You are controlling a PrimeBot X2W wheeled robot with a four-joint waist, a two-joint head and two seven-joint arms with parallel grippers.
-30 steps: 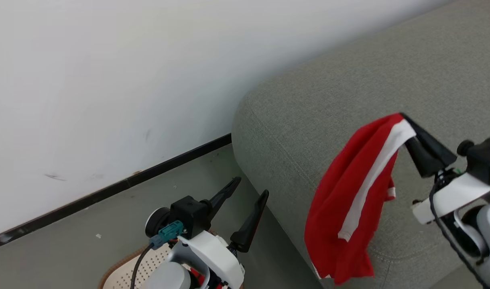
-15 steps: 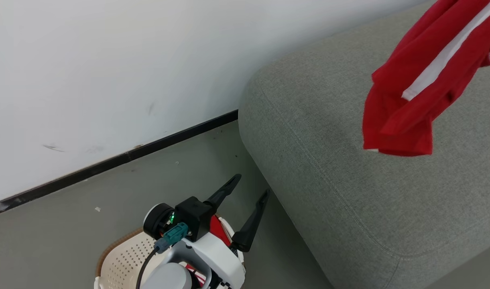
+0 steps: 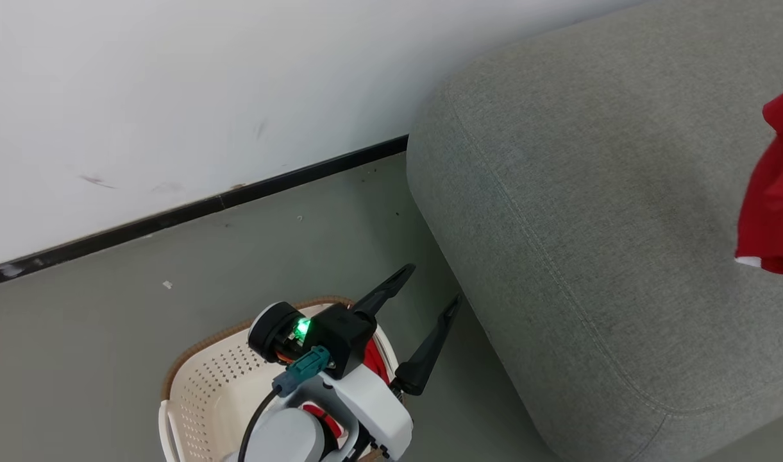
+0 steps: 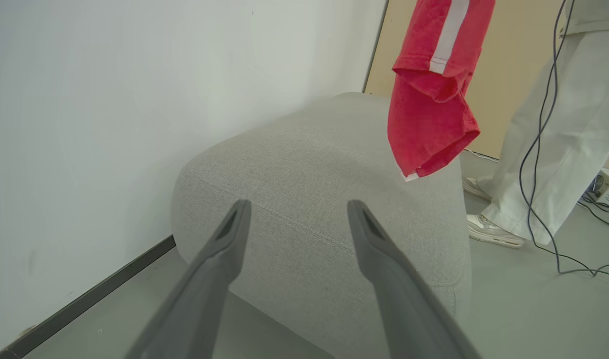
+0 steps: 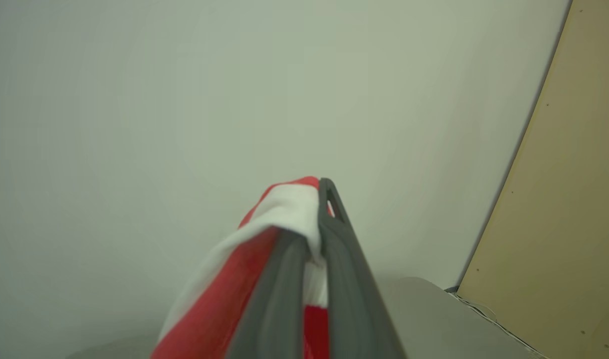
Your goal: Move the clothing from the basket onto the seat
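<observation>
Our left gripper carries two long, tapered dark fingers, each slotted near its tip, on a black block where a green light glows. A teal connector feeds a black cable beside our glossy white wrist shell. Our right gripper has the same dark grey fingers.

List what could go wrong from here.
The right gripper pinches the garment only by a fold near its tips, so it might slip early.
The garment hangs high, toward the seat's far side. Dropped now, it may slide to the floor.
A person's leg stands just beyond, and a wide swing could reach it.
</observation>
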